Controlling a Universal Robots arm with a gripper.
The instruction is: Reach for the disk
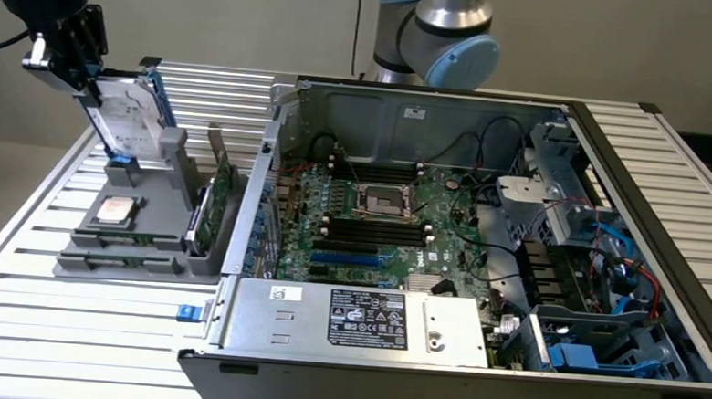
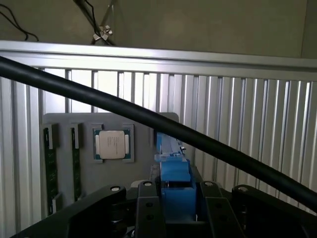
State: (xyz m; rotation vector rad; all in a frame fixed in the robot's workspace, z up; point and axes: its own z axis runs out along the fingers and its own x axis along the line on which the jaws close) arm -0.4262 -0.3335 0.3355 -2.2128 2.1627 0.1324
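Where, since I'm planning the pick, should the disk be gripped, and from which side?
Grip the disk by its top edge, pinching across its thin sides, coming from above. It stands on end, slightly tilted, in the grey holder, so its lower end is sunk in and the top edge is free.

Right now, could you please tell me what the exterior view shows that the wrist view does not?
The exterior view adds the open computer case, its motherboard, the power supply box and the arm's joint. The wrist view adds a thick black cable crossing close in front. Both share the gripper at the upright disk's upper end, the CPU chip, the grey holder and the slatted table.
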